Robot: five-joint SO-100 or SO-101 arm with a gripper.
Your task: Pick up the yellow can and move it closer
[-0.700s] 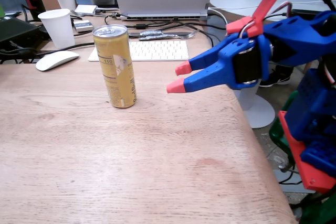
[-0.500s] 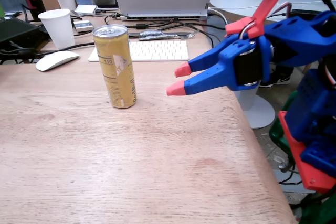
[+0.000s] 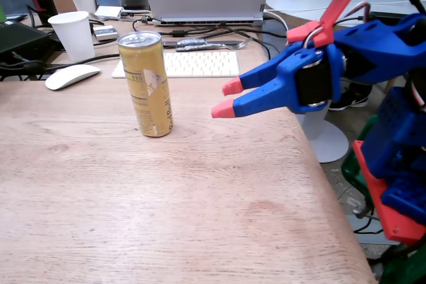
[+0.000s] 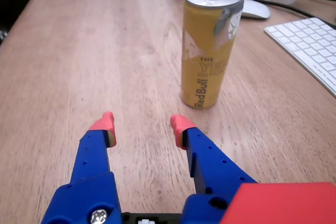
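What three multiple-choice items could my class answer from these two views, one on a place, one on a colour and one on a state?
1. Where does the yellow can stand in the fixed view?
A. In front of the keyboard
B. On the laptop
C. On the floor

2. What colour are the gripper fingertips?
A. Green
B. Red
C. Black

3. How is the gripper?
A. Shut on the can
B. Open, short of the can
C. Open around the can

Answers:
1 A, upright on the table, nearer than the keyboard.
2 B, red tips on blue fingers.
3 B, wood shows between tips and can.
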